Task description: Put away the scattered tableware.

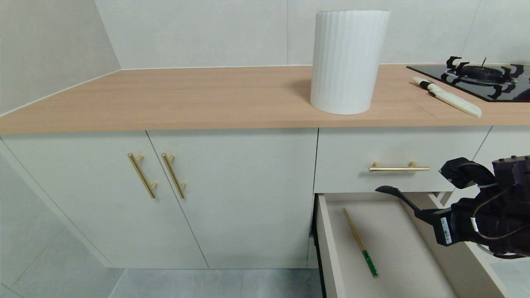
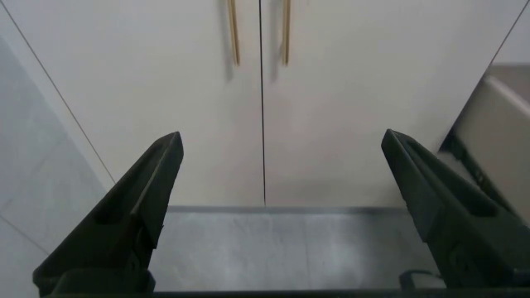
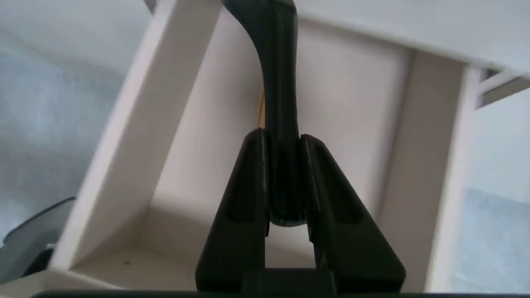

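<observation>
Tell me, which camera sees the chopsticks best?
The head view: the chopsticks lie full length in the open drawer. The right wrist view catches just a yellow sliver beside the black utensil. The left wrist view faces cabinet doors.

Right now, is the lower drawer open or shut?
Open. The lower drawer sticks out under the shut upper drawer; chopsticks lie on its floor.

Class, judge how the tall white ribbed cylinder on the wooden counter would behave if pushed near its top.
The tall white ribbed cylinder is taller than wide, so a high push would probably tip it rather than slide it. Round-walled, it might roll, and it stands near the wooden counter's front edge. Its ribs may aid grip.
</observation>
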Controlling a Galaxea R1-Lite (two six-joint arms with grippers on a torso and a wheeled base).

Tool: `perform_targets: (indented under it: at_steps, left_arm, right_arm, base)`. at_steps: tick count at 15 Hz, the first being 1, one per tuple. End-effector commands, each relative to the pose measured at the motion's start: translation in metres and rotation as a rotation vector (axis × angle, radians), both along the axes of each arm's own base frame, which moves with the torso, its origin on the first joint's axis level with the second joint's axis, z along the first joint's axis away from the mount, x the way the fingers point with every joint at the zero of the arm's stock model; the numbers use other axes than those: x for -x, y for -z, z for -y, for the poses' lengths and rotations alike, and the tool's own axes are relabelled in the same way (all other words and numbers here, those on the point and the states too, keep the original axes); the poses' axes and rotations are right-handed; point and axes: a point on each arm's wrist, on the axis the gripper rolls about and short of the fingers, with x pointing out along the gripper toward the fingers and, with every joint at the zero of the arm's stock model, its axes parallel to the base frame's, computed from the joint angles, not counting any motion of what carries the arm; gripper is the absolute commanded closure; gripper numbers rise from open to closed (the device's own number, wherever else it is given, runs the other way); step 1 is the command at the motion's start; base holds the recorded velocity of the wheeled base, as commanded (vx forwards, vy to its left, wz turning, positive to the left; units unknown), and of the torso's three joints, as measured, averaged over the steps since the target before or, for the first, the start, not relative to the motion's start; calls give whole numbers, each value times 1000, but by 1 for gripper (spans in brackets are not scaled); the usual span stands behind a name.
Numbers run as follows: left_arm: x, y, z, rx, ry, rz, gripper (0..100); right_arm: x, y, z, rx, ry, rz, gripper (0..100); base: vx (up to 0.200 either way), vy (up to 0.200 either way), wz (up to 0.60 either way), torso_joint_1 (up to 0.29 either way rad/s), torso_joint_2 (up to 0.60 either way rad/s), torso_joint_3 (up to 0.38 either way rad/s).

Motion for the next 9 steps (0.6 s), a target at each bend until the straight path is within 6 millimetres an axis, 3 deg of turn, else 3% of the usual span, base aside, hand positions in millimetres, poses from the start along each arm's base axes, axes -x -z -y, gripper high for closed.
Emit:
perform_targets:
  at_steps: [1,3,9]
  left_arm:
    - [0,0,0,-1,0,1,0]
    - [0,0,0,1,0,1,0]
    - [0,0,0,1,0,1,0]
  right_arm:
    - [-2,3,-1,4,-1,-12,100]
    - [-3,4,-1,7,0,-17,100]
    - [-5,7,-2,7,-1,-29,100]
  base:
    - [0,0,0,-115,456,330]
    - [0,0,0,-56,234,166]
    - [0,0,0,-6,27,15]
